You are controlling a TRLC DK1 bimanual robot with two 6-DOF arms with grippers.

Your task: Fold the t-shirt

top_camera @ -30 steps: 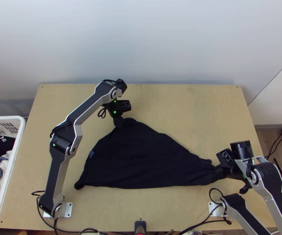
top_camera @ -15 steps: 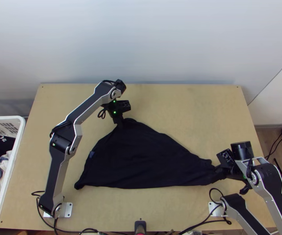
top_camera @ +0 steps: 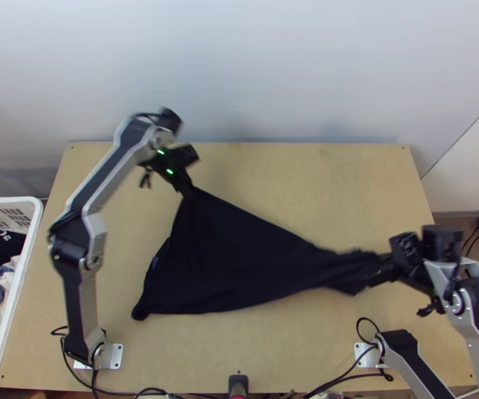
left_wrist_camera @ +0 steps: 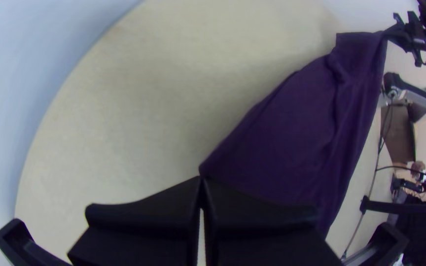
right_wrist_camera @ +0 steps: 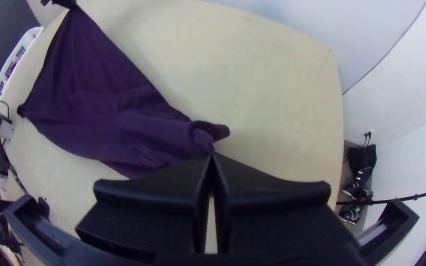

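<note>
Left end effector (left_wrist_camera: 201, 178) and right end effector (right_wrist_camera: 212, 155), each clamped on the dark t-shirt (top_camera: 232, 259), drew apart toward far left and right, tautening it for a likely fold.

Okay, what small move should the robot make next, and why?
Probably raise the left pincer and right pincer slightly: both are shut on the dark fabric t-shirt, which is stretched between them but bunched by the right one, its loose corner apparently resting on the light wooden table.

Plain near-black t-shirt (top_camera: 226, 259), pale tan table (top_camera: 305, 179), white basket (top_camera: 22, 279)
</note>
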